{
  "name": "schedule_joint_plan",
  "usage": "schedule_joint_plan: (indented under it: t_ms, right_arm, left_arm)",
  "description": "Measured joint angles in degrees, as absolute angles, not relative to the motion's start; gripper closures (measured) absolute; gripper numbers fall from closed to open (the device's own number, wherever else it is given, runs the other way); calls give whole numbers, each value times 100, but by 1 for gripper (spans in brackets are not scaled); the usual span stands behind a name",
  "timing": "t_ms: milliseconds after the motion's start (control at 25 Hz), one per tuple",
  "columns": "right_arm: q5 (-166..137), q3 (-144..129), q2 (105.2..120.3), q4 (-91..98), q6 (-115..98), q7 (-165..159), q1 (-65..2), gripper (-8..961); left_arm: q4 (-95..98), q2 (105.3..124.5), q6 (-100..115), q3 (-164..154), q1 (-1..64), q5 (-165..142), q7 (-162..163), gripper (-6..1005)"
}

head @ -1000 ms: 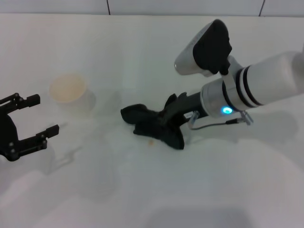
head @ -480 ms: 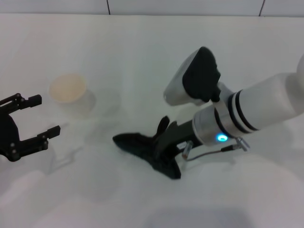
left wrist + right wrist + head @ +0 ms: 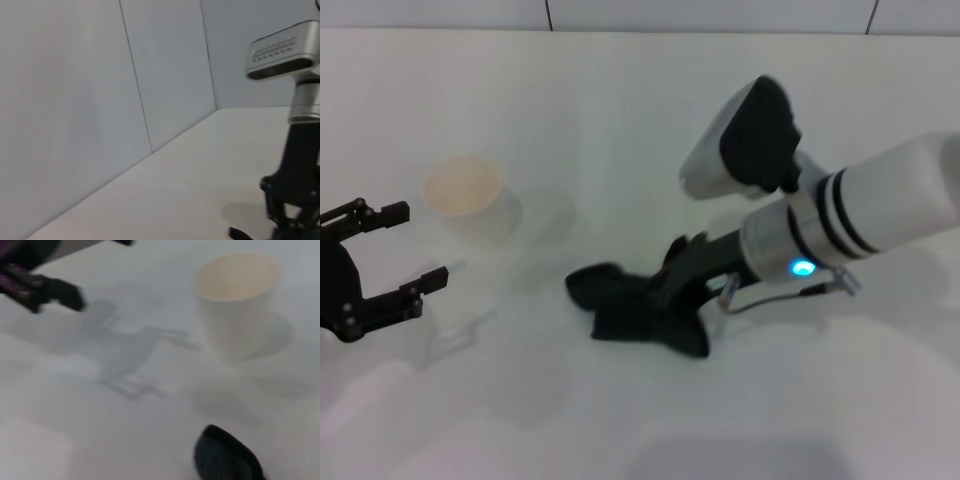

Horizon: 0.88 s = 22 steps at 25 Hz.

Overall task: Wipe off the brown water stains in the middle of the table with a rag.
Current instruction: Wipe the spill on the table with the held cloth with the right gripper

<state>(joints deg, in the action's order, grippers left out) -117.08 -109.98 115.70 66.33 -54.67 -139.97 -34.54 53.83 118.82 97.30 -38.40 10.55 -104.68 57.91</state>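
Note:
The black rag (image 3: pixel 625 308) lies crumpled on the white table (image 3: pixel 620 120) near its middle. My right gripper (image 3: pixel 672 296) is shut on the rag's right part and presses it onto the tabletop. The brown water stains are hidden; no spot shows around the rag. The right wrist view catches only one end of the rag (image 3: pixel 224 456). At the table's left edge my left gripper (image 3: pixel 420 242) hovers open and holds nothing. From the left wrist view, the right arm's gripper (image 3: pixel 295 200) shows far off, standing on the table.
A pale plastic cup (image 3: pixel 468 198) stands upright left of the rag, between it and the left gripper; it also shows in the right wrist view as the cup (image 3: pixel 237 305). A grey panelled wall (image 3: pixel 100 100) runs behind the table.
The right gripper dragged the rag toward the front over the small brown spot, then back slightly to the right. That spot, visible a second ago, no longer shows. The left arm stayed put.

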Motion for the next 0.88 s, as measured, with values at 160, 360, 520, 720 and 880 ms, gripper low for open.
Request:
schedule_joint_plan:
  t_ms: [160,360,520,720,880]
  right_arm:
    - [-11976,-10694,11572,6494,-5409,-14017,-3487,853]
    - [-12180,-10243,11557,6453,-5388,-13992,-3414,844]
    - [-12219,-9968,11531,6579,-5406,-13923,-3219,836]
    - [-12225,-9718,11523,6936,-5487,-13733,-2766,827]
    - [-12234,-9524,11510,7018,-5637,-13694,-2608,820]
  left_arm:
    - [5344,11882,9730,-3841,1055,-10497,5792,232]
    - [5327,11887,9727,-3841,1055,-10518,5792,233]
    - [5320,11889,9708,-3841,1048,-10521,5792,232]
    - [5317,11891,9700,-3841,1056,-10521,5799,232]
    - [5317,11891,9694,-3840,1068,-10521,5812,232]
